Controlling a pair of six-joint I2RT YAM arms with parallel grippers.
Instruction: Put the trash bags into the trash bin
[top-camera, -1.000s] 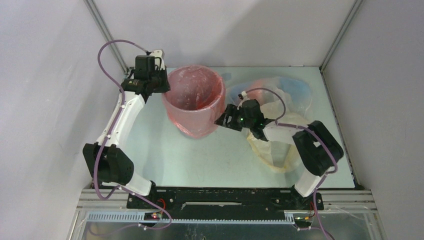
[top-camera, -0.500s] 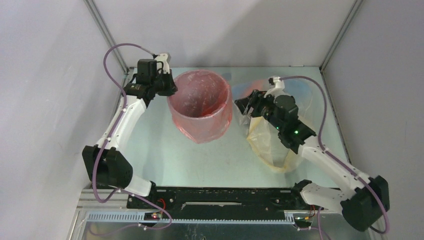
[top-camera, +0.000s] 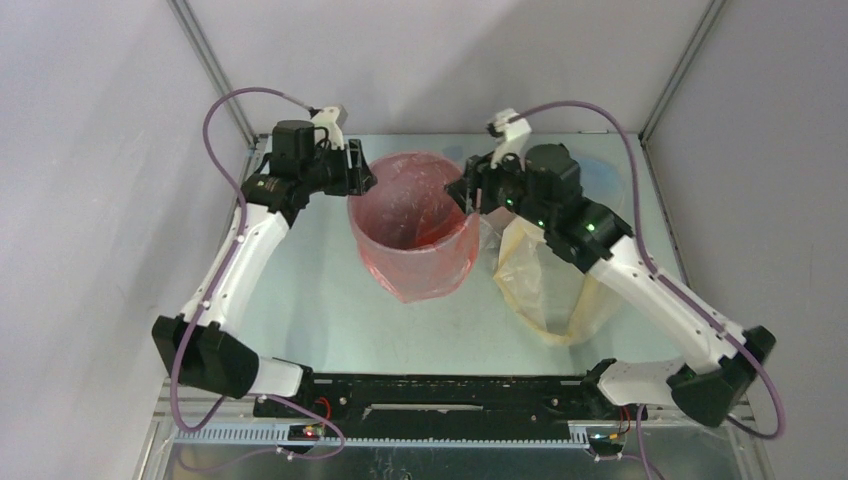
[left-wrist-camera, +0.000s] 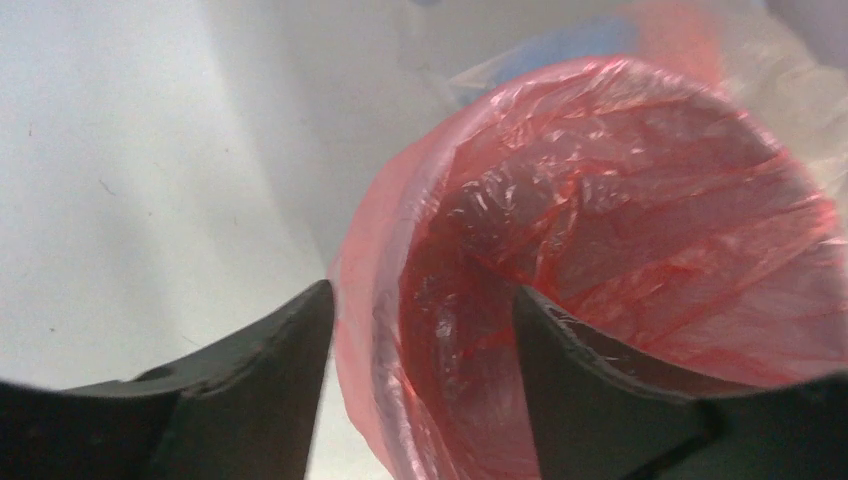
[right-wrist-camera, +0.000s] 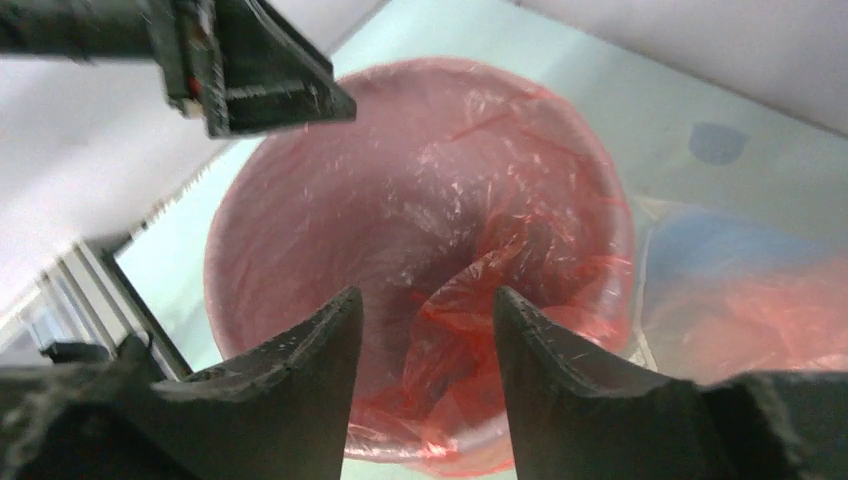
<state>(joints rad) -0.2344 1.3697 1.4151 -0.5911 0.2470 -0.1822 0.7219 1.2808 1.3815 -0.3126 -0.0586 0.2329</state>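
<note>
The round trash bin (top-camera: 413, 262) stands mid-table, lined and draped with a red-pink trash bag (top-camera: 410, 205) whose loose folds lie inside (right-wrist-camera: 470, 290). My left gripper (top-camera: 362, 176) is open at the bin's left rim. In the left wrist view, its fingers (left-wrist-camera: 420, 305) straddle the bag-covered rim (left-wrist-camera: 375, 300) with gaps on both sides. My right gripper (top-camera: 466, 194) hangs open over the right rim. Its fingertips (right-wrist-camera: 422, 300) are above the bag's inner folds, gripping nothing. A pale yellow bag (top-camera: 545, 292) lies to the right of the bin.
A light blue bag (top-camera: 603, 172) and more red-pink film (right-wrist-camera: 760, 310) lie at the back right, behind the right arm. Grey enclosure walls close in the table on three sides. The arm bases sit on the black rail (top-camera: 450, 398) at the near edge.
My left gripper has opened and released the bag's edge at the rim. The bin has shifted slightly right. My right arm rose from low beside the bin to above its right rim, its jaws narrowing.
</note>
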